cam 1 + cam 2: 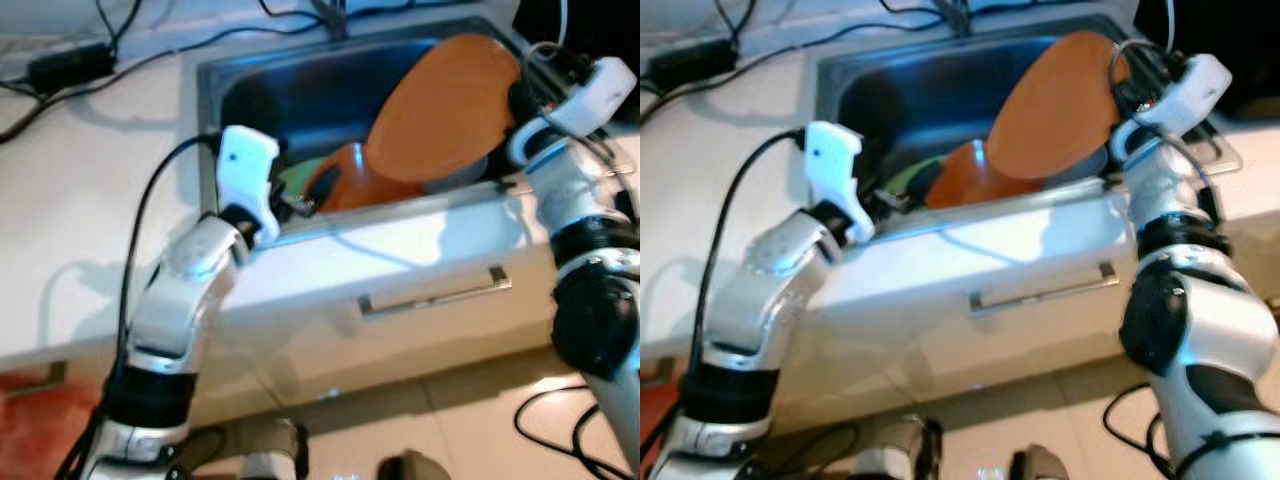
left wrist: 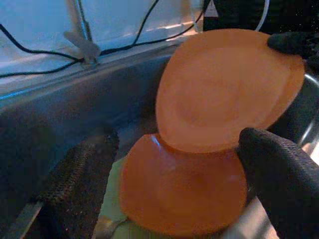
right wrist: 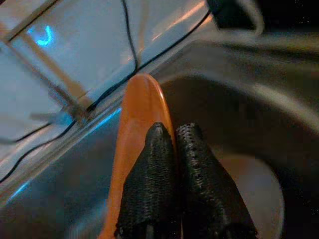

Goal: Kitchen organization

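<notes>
A large orange plate (image 1: 440,110) hangs tilted over the steel sink (image 1: 300,65), with my right gripper (image 3: 174,134) shut on its far rim (image 1: 520,92). A second orange plate (image 2: 182,191) leans in the sink below it, partly overlapped by the first. My left gripper (image 2: 177,149) reaches over the sink's front edge (image 1: 290,200) and is open, one finger (image 2: 79,184) on each side of the lower plate without touching it. Something pale green (image 2: 112,199) lies under the lower plate.
A grey metal bowl (image 1: 465,170) sits in the sink's right end. A drawer with a bar handle (image 1: 435,295) is below the sink. Black cables and a power adapter (image 1: 70,62) lie on the white counter at left. The faucet base (image 1: 330,15) stands behind.
</notes>
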Tool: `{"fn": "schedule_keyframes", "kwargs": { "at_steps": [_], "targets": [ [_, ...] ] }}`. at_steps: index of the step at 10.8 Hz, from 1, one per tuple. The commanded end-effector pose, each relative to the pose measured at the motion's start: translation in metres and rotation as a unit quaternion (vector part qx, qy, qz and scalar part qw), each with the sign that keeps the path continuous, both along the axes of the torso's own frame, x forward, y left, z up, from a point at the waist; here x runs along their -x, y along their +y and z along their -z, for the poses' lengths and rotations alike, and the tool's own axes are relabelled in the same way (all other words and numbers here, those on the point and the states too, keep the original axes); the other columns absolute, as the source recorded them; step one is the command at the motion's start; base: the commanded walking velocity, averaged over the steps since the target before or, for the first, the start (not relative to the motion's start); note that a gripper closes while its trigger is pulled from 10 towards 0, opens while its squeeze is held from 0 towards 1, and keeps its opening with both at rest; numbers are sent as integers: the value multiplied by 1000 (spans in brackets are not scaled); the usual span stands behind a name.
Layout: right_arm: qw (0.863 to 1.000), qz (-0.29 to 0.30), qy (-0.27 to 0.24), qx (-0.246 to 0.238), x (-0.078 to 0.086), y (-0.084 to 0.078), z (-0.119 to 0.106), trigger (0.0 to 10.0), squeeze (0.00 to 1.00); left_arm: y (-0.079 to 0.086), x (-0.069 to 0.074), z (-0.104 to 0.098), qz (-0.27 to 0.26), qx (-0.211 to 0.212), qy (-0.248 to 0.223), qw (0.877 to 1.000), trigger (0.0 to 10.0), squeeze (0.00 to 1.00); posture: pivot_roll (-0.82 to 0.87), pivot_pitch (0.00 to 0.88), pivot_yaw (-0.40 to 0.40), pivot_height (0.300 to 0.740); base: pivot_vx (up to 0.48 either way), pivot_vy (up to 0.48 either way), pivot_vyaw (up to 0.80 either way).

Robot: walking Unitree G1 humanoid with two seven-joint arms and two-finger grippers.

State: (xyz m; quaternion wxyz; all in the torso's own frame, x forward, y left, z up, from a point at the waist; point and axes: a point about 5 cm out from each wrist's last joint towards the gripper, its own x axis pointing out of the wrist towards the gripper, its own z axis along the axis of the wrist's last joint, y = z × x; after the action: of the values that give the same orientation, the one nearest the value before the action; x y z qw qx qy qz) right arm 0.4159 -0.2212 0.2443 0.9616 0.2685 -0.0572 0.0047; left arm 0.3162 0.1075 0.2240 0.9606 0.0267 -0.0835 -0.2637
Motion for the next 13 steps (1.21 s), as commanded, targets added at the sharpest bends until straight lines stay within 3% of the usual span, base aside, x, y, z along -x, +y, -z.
{"fn": "schedule_keyframes", "kwargs": {
  "at_steps": [1,7,9,13],
  "targets": [
    [1000,-2,-17,7,-1,-1,-11,0,0,3,0,0,-8,-4,-2,1000,10000,0,256,145,84,740,0,0,0],
    [1000,-9,-6,12,0,1,-4,0,0,3,-1,3,-20,-8,3,1000,10000,0,256,146,87,740,0,0,0],
    [999,-22,18,28,0,4,4,0,0,5,0,7,-24,-17,15,999,10000,0,266,154,84,740,0,0,0],
    [989,-55,85,103,4,5,35,0,0,6,13,32,28,-62,105,992,10000,0,302,176,90,740,0,0,0]
  ]
}}
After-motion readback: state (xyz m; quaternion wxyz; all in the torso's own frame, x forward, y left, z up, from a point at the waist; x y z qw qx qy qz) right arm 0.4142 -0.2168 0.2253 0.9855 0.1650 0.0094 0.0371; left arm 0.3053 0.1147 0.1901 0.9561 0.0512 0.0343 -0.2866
